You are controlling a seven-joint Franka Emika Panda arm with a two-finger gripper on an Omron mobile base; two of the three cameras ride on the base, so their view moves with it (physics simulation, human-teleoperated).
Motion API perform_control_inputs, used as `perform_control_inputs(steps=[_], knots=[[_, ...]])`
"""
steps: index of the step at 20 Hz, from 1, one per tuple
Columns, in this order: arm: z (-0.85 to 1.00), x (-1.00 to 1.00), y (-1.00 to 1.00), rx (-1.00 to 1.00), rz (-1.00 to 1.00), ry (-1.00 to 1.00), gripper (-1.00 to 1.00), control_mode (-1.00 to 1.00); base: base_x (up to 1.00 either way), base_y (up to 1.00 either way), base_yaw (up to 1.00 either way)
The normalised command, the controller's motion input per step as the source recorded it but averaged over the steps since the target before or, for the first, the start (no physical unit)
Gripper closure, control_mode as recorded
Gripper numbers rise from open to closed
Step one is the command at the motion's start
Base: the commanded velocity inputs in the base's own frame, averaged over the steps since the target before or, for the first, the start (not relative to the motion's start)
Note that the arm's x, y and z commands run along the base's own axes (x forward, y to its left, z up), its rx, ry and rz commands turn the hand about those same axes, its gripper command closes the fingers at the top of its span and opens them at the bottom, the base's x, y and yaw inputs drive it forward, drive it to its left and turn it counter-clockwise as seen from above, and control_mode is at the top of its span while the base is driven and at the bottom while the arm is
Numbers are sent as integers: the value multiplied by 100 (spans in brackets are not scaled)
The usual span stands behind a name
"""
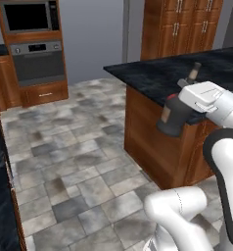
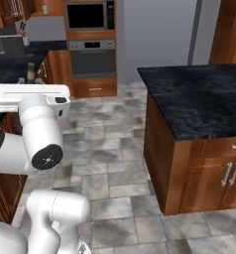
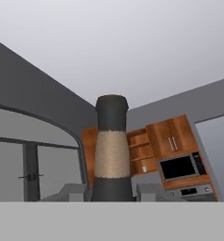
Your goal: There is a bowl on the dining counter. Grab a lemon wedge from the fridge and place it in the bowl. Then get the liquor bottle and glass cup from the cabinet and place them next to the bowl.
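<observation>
Right before the hand camera rises the neck of the liquor bottle [image 3: 112, 150], gripped by the jaws; it looks heavy, smooth glass, best held at its wide body [image 1: 174, 117].

We see the bench [image 1: 152, 73] topped in glossy black marble with faint pale veining, on a warm brown wood base. The liquor bottle [image 1: 176, 116] looks matt dark grey (its neck wrapped in a rougher tan band). The floor [image 1: 74, 162] is mottled grey stone tile, the oven [image 1: 37, 61] brushed metal.
</observation>
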Motion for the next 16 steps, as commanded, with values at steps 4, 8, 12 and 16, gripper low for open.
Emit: perform_control_inputs(steps=[4, 8, 12, 16], knots=[[0, 0, 0, 0, 0, 0, 100, 100, -99, -67, -9], [0, 0, 0, 0, 0, 0, 100, 100, -96, -100, 0], [0, 0, 0, 0, 0, 0, 100, 100, -92, -98, 2], [0, 0, 0, 0, 0, 0, 100, 100, -2, -76, -17]])
